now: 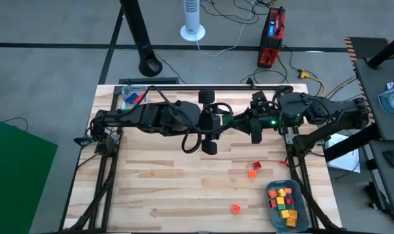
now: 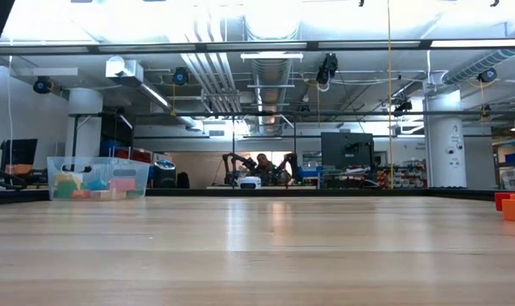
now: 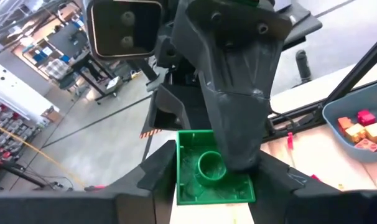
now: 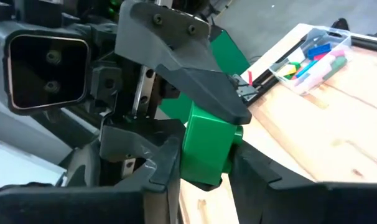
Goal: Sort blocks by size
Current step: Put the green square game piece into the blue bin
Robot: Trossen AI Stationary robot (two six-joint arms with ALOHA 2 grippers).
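left end effector (image 3: 214, 186) and right end effector (image 4: 204, 163), both clamping green block (image 4: 207, 149)

From the high view we look straight down on the whole worktop (image 1: 184, 188) and both arms. From the low view we look level across its surface into the room beyond (very near the boards). Each wrist view faces the other arm up close; both share the green block (image 3: 213, 168), but only the right one shows the clear box (image 4: 310, 59).

free: big bare table (image 1: 171, 188) from 6 to 9 o'clock | in the way: loose blocks (image 1: 253, 170) at 4, tray (image 1: 302, 207) at 5, box (image 1: 129, 97) at 10
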